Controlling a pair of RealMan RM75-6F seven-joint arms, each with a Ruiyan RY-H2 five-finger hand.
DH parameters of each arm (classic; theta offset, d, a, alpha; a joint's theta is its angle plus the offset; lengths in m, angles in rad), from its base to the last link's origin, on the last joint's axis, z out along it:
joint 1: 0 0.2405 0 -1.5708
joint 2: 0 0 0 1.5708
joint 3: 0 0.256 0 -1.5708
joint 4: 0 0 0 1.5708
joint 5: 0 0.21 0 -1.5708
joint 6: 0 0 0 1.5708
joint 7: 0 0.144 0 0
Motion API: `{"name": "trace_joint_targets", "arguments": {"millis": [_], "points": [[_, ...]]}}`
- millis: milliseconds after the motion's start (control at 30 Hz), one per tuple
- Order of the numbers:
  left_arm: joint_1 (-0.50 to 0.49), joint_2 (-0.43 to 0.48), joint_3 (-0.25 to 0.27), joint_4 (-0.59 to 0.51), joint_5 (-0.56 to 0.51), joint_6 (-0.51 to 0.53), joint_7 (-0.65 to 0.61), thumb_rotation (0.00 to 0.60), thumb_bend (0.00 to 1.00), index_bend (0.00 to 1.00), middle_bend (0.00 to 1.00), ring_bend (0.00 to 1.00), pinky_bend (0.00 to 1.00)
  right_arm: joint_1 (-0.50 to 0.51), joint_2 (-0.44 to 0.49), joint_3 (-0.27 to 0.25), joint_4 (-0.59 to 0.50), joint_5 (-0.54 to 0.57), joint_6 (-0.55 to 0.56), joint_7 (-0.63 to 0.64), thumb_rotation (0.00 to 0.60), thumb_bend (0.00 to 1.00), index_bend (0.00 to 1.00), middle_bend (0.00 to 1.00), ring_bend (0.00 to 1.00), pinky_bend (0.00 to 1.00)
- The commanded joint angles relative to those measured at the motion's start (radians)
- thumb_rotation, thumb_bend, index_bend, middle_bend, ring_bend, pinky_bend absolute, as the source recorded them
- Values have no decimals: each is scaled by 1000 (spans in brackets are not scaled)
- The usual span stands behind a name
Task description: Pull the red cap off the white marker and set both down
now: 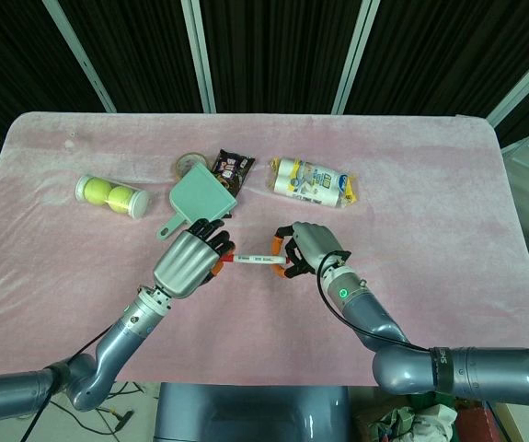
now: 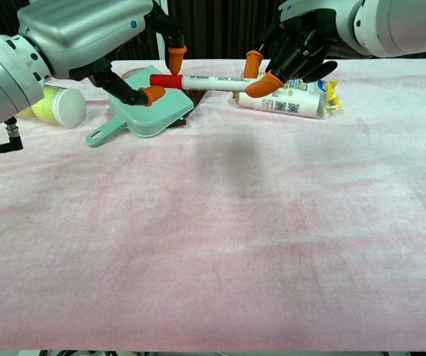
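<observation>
Chest view: left hand pinches the red cap of the white plastic marker between orange-tipped fingers; right hand grips the barrel's far end the same way. Marker is held level in the air, above the middle of the pink cloth-covered table, cap not yet separated, from what shows.

Step in hand, as I judge it: the pull. Best done straight along the marker's axis, hands drawing apart left and right, both pinches firm. A thin fingertip hold on a smooth barrel may slip, so no twisting or bending.

Room, left to right, head view: clear tube of yellow tennis balls near the left edge; pale green plastic dustpan just behind the left hand, a dark snack packet touching it; white and yellow wrapped pack behind the right hand. Clutter lies toward the far edge. Bare cloth toward the near edge and both sides looks the safer ground for setting cap and marker down.
</observation>
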Motion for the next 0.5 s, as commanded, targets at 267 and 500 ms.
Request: {"name": "trace_joint_targets", "arguments": {"millis": [267, 500], "points": [[1, -3, 0, -1, 6, 5, 2, 600, 406, 553, 435, 241, 332, -6, 7, -1, -5, -5, -3, 5, 600, 582, 936, 889, 1000, 1000], [0, -4, 0, -2, 6, 3, 7, 600, 406, 554, 435, 241, 332, -7, 10, 0, -7, -6, -1, 7, 600, 583, 936, 889, 1000, 1000]]}}
